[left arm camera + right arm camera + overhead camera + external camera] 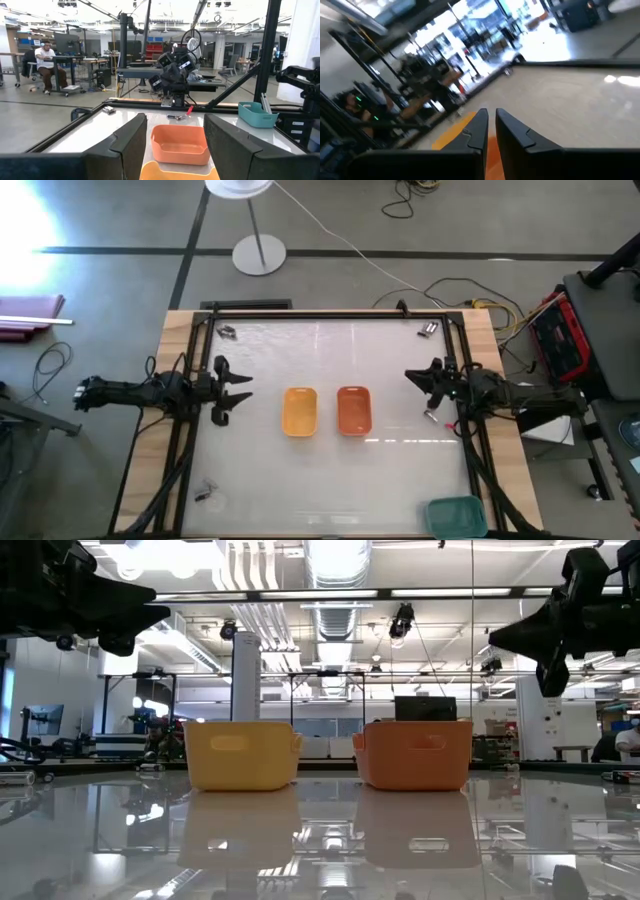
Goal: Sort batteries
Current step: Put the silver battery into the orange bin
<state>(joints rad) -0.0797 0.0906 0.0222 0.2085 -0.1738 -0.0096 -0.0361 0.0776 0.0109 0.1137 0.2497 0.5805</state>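
Small batteries lie in little groups on the glass table top: at the far left, the far right, beside the right arm and at the near left. A yellow tray and an orange tray stand side by side at the middle. My left gripper hovers open left of the yellow tray, holding nothing. My right gripper hovers shut to the right of the orange tray, above the table. In the left wrist view the open fingers frame the orange tray.
A teal tray stands at the table's near right corner. A black frame runs round the table top. Bare glass lies between the trays and the edges. Beyond the table are a lamp stand, cables and a seated person.
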